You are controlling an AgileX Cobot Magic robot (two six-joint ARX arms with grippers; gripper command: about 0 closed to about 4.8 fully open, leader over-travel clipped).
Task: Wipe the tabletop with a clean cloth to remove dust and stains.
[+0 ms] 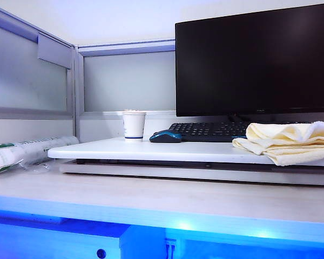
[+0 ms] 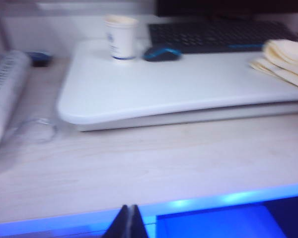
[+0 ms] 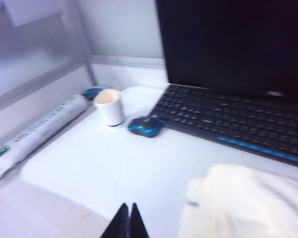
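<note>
Exterior view: neither of my arms shows in it. The tabletop (image 1: 113, 149), a thin white slab with a rounded edge, runs across the middle of the frame, raised above the pale wood-grain desk (image 1: 151, 199) in the foreground. The cloth (image 1: 289, 141), a folded cream towel, lies on the slab at the right edge of the frame, its folds hanging slightly over the front lip. Just left of centre a white paper cup (image 1: 134, 125) stands upright on the slab; a blue-and-black mouse (image 1: 165, 136) sits just beside it, and a black keyboard (image 1: 210, 131) lies behind, under the dark monitor (image 1: 254, 59). At lower left a rolled white package with green print (image 1: 21, 152) rests on the desk against the partition. Left wrist view, somewhat blurred: my left gripper (image 2: 127, 223) shows at the bottom edge, fingertips pressed together with nothing between them, hanging over the front of the desk well short of the slab; the towel is at the far right of that frame. Right wrist view, also blurred: my right gripper (image 3: 128, 222) is at the bottom edge, fingertips likewise clenched and empty, above the near part of the slab, with the towel just beside it at lower right, not touched.
</note>
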